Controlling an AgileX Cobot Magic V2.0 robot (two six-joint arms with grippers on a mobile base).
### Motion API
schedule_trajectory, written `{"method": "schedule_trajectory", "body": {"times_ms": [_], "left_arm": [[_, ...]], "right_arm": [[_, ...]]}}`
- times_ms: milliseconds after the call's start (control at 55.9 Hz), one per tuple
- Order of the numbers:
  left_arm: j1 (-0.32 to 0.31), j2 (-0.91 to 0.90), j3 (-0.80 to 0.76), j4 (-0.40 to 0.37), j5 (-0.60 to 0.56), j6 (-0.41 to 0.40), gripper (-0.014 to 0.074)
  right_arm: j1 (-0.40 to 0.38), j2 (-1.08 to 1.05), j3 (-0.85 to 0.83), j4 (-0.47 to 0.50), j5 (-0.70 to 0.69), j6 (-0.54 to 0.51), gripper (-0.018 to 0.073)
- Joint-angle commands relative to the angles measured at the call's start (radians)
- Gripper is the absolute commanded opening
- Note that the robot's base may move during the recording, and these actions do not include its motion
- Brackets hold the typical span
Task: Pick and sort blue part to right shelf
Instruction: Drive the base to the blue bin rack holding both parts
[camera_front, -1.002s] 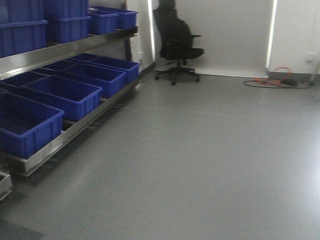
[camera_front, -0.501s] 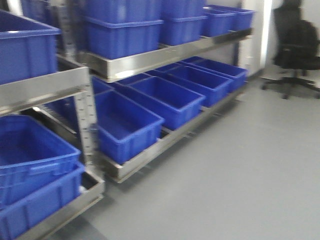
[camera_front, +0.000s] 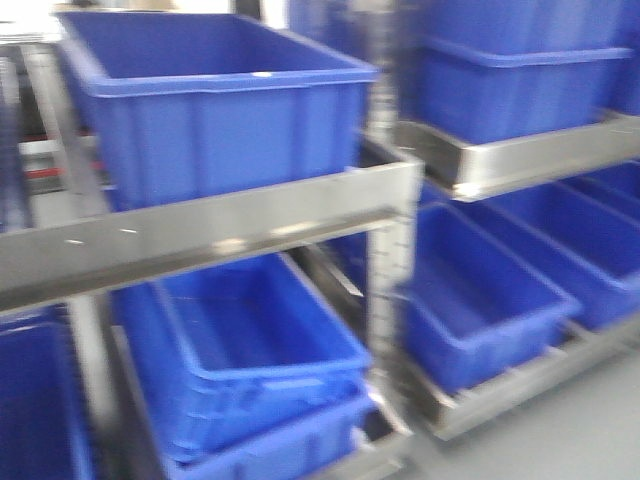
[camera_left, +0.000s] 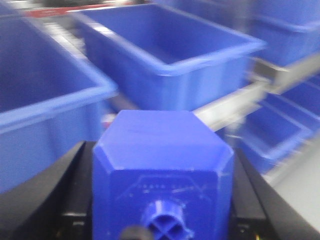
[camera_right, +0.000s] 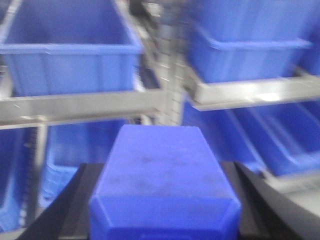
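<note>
Stainless-steel shelving fills the front view in two bays, either side of an upright post. Each level carries large blue bins. Grey floor shows at lower right. All views are motion-blurred.

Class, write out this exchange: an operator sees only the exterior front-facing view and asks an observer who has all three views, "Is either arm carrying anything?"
Observer: Yes. The left pincer grips a blue part between its black fingers.
Operator: Which way does it face?
Observer: Its round knob, cross-ribbed inside, points at the left wrist camera.
Operator: And the right arm?
Observer: The right pincer holds a second blue part; no knob shows on it from that wrist view.
</note>
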Motion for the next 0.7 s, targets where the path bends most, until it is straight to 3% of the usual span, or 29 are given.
{"method": "schedule_trajectory", "body": {"times_ms": [0,680], "left_arm": [[-0.005,0.015,-0.026,-0.001,-0.086,-0.002,0.0303],[-0.005,0.015,-0.026,-0.001,-0.086,-0.002,0.0303]], "right_arm": [[-0.001,0.016,-0.027,-0.021,-0.091,-0.007,0.0224],[0.0,0.016,-0.027,-0.021,-0.091,-0.007,0.0224]]}}
